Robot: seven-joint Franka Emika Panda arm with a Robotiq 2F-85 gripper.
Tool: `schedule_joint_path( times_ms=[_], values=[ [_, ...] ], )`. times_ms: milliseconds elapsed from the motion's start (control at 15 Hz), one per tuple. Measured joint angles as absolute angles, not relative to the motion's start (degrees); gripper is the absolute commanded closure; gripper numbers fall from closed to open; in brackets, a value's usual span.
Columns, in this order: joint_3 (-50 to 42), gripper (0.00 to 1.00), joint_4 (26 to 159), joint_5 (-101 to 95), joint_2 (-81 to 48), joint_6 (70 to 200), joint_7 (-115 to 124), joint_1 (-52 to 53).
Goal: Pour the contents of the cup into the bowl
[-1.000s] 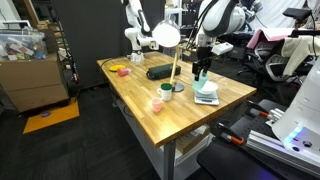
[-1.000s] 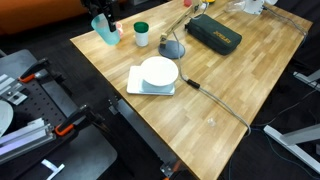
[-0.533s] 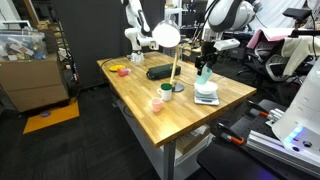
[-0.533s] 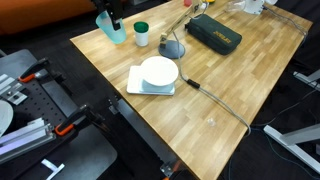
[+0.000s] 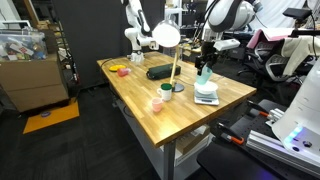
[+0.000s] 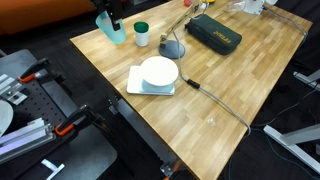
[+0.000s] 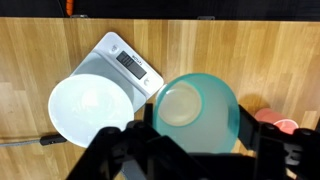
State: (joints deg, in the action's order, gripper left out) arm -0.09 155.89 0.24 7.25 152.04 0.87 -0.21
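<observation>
Robotics laboratory. A wooden workbench (image 5: 185, 105) stands on a dark floor, flanked by stacked cardboard boxes (image 5: 38, 82), a white robot arm (image 5: 134, 28) at its far end and metal framing with orange-handled clamps (image 6: 68, 126). A digital scale (image 7: 132, 64) lies on the bench top.

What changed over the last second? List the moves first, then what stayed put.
The tool, already shut on the cup, carried it a little toward the bowl and is still moving. The bowl, scale, lamp, green cup and dark case did not move.
</observation>
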Motion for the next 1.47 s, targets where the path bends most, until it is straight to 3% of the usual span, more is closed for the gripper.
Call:
schedule_joint_path(
  times_ms=[400,467,1000,1067,1467],
  values=[
    [-3.8,0.48,147.8,-0.8,6.3,150.6,4.0,-4.5],
    [-4.5,0.23,146.0,-0.8,5.5,150.2,4.5,-5.2],
    [-4.5,0.23,145.8,-0.8,5.1,150.1,4.5,-4.9],
    [-4.5,0.48,145.8,-0.8,5.1,150.1,4.5,-4.9],
    [-4.8,0.48,145.1,1.5,4.3,150.1,4.5,-4.9]
  ],
)
